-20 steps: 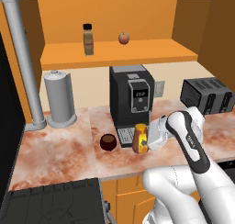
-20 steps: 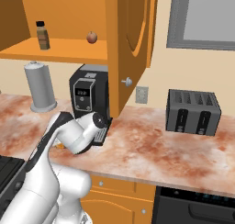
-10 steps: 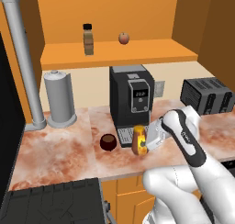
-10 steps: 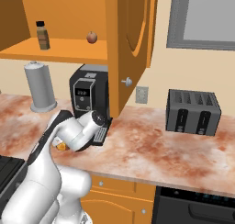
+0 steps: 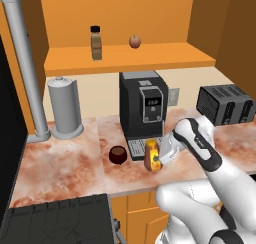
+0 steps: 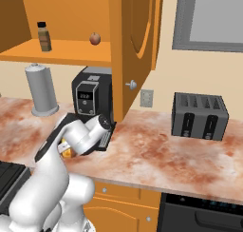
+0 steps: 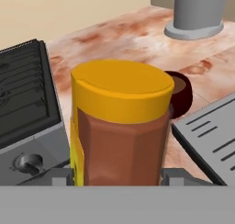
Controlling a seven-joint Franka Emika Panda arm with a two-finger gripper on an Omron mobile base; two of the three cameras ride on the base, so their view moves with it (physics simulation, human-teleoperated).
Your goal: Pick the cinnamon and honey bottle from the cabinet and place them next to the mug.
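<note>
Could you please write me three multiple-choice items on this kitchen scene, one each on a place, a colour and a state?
1. Where is the cinnamon? A on the cabinet shelf; B in the sink; C on the toaster.
2. What colour is the honey bottle cap? A green; B yellow-orange; C white.
3. How is the honey bottle now? A lying on the floor; B standing on the shelf; C held in the claw beside the mug.
Answers: 1 A, it stands near the apple; 2 B, hand view shows it; 3 C, claw fingers flank it above the counter.
</note>
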